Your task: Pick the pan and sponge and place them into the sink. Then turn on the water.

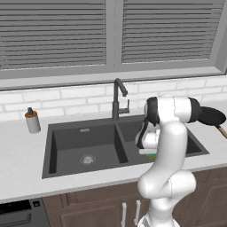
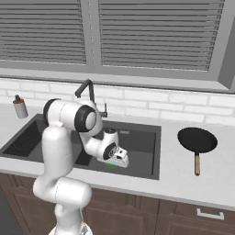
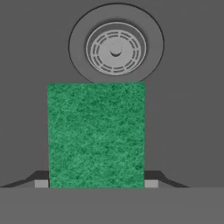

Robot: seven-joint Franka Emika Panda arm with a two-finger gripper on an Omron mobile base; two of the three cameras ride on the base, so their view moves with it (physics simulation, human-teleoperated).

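The counter (image 2: 183, 181) carries the sink (image 1: 52, 150), set below the window with the faucet (image 1: 117, 98) behind the divider. The pan (image 2: 198, 140) lies on the counter right of the sink, apart from its rim, handle toward the front edge; it is not yet in a basin. The arm reaches down into the right basin.

In the hand view the gripper (image 3: 96, 183) grasps the sponge (image 3: 96, 134), green face to the camera, one finger against each side edge. The sponge hangs over the basin floor, just beside the drain (image 3: 116, 48); whether it touches the floor cannot be told, since the base views show little more than a green sliver under the hand.

Judgement: the hold positions the sponge for release inside the basin walls, so it cannot drop on the counter. The basin walls close in on the hand; clear room lies upward. The faucet spout overhangs the divider and should be avoided on withdrawal.
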